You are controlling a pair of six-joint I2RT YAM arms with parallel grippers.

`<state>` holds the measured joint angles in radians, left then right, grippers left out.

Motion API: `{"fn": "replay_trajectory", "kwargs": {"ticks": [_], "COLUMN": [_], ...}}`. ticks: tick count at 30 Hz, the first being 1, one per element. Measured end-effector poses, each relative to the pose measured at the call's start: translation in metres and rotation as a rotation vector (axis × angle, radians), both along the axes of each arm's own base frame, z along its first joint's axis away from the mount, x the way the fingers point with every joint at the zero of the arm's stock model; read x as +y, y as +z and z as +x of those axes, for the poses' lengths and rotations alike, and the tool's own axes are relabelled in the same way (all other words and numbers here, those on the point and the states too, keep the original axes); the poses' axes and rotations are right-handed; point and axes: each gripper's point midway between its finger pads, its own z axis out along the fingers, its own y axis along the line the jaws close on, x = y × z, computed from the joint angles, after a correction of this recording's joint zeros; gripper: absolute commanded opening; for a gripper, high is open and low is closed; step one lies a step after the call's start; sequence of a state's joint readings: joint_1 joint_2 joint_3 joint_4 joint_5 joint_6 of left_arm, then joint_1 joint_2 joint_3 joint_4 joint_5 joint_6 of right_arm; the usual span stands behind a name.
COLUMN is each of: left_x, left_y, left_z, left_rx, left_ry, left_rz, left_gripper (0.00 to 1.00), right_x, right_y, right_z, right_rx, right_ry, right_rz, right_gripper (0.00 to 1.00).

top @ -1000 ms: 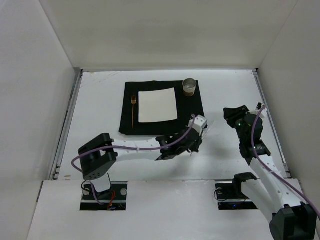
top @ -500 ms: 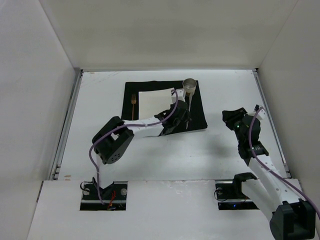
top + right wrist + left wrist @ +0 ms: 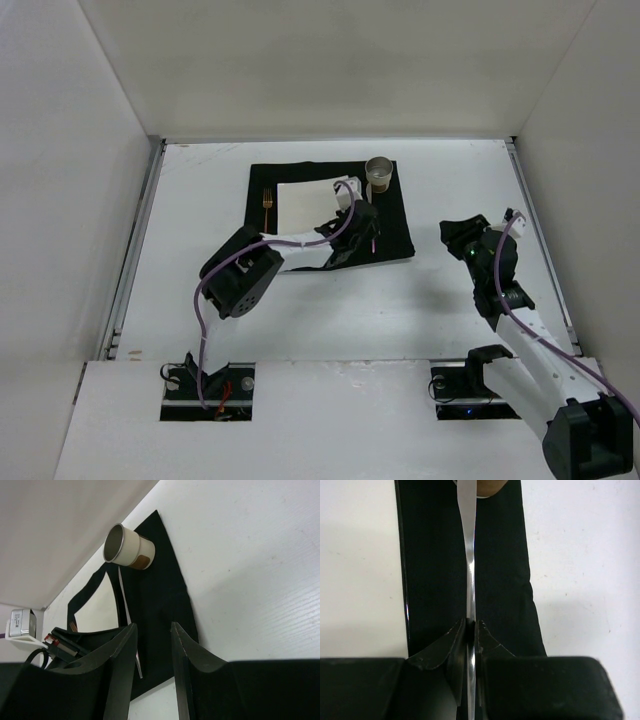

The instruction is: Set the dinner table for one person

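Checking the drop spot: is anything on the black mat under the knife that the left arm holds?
Nothing visible. The left gripper pinches the knife in its jaws over a bare strip of black mat right of the plate; the cup stands near the tip.

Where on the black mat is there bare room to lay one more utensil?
On the mat, the strip right of the plate, nearer than the cup, is bare; the left gripper hangs there with a thin utensil. The strip left of the plate holds the fork.
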<state>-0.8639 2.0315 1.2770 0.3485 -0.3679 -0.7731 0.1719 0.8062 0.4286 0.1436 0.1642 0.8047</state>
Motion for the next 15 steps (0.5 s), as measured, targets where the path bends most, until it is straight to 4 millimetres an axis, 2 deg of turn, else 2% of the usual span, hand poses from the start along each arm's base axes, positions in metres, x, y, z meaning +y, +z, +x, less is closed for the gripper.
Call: {"fn": "replay_trajectory", "kwargs": {"ticks": [5,15], "left_x": [0.006,0.012], "left_y": [-0.002,-0.015], "left_z": [0.008,0.043], "left_rx": [0.005,0.023], "left_ry": [0.02,0.051], "left_rz": [0.0,0.025], "left_gripper": [0.02,0.03], "right_x": [0.0,0.001], "right_y": [0.0,0.001], "right_z": [0.0,0.0], "right_rx": [-0.001,-0.003], "right_ry": [0.0,0.002], "right_rz": [0.001,0.001], "right_gripper": [0.39,0.39]}}
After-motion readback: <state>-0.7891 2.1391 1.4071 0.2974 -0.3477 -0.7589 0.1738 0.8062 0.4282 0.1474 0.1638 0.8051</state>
